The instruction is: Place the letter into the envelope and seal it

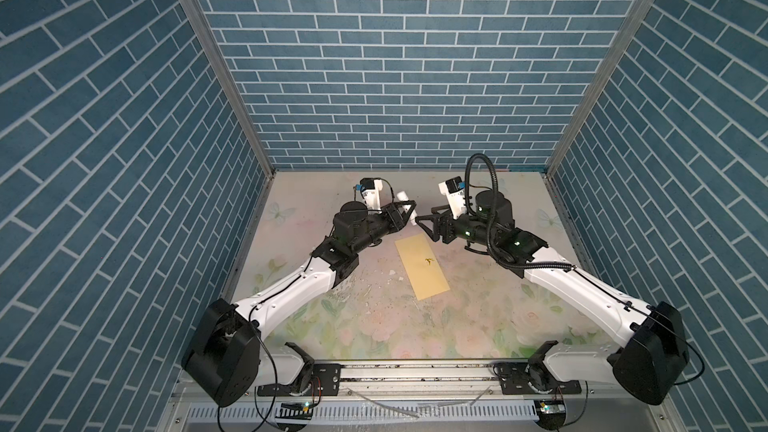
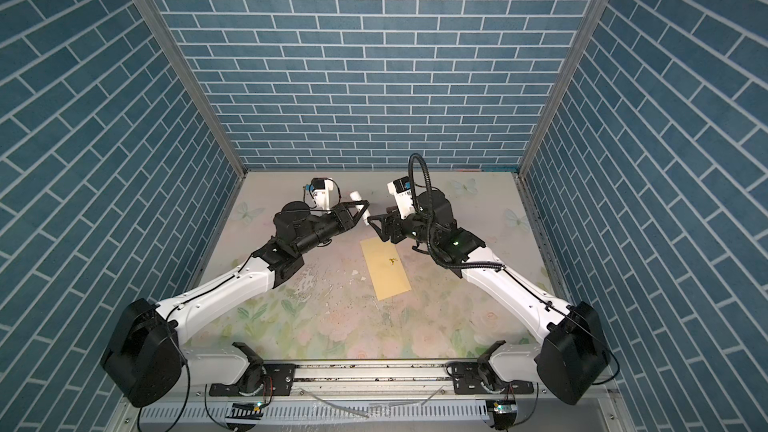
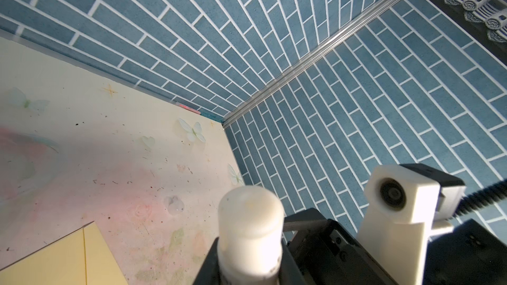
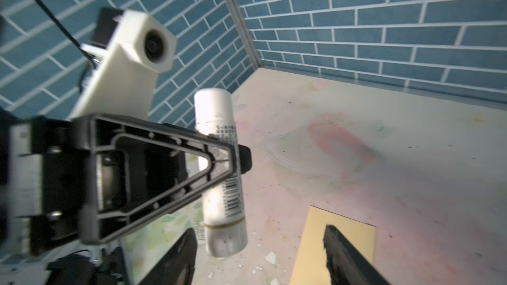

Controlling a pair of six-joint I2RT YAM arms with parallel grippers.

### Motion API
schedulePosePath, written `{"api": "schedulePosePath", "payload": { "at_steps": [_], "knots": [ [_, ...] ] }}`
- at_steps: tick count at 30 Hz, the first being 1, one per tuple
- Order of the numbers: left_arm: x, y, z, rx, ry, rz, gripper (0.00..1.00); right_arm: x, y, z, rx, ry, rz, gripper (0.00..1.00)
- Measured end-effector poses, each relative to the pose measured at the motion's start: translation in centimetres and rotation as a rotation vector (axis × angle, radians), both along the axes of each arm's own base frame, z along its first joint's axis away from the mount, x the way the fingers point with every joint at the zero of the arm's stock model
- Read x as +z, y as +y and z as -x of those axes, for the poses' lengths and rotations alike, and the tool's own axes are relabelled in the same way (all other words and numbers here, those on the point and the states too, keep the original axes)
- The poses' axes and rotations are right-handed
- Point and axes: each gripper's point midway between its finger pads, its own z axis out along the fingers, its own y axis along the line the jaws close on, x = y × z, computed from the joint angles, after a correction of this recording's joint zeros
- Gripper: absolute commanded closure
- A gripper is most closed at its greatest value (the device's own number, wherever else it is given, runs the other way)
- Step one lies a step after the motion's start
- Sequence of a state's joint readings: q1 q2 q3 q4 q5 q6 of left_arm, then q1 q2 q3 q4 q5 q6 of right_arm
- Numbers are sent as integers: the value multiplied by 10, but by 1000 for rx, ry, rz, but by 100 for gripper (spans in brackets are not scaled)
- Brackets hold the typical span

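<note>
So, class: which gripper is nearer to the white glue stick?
Left. The left gripper is clamped around the glue stick, gripping its middle. The right gripper stands open just beside one end, apparently not touching it.

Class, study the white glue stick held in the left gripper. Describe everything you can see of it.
The glue stick is a white, plastic-looking cylinder with small print and a barcode on its side, smudged with grime. A thin yellowish seam rings it near the lower end, suggesting a cap is on. It stands roughly upright, clear of the table, clamped around its middle by the left gripper. The open right gripper sits beside its lower end, apparently not touching.
</note>
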State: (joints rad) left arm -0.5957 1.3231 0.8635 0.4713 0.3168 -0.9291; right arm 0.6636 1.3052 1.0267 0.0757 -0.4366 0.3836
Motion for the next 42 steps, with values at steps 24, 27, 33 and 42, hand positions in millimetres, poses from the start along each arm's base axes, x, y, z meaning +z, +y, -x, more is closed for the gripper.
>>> {"api": "schedulePosePath", "payload": {
  "at_steps": [24,27,33,42],
  "knots": [
    [29,-3,13,-63,-44,65,100,15,15,24,294,205,-345,57],
    [31,-3,13,-64,-48,71,100,13,17,23,295,218,-349,70],
    [35,-3,14,-66,-54,87,100,16,17,21,292,214,-362,85],
    [29,-1,11,-48,-40,68,100,9,15,17,179,192,-299,100]
  ]
}}
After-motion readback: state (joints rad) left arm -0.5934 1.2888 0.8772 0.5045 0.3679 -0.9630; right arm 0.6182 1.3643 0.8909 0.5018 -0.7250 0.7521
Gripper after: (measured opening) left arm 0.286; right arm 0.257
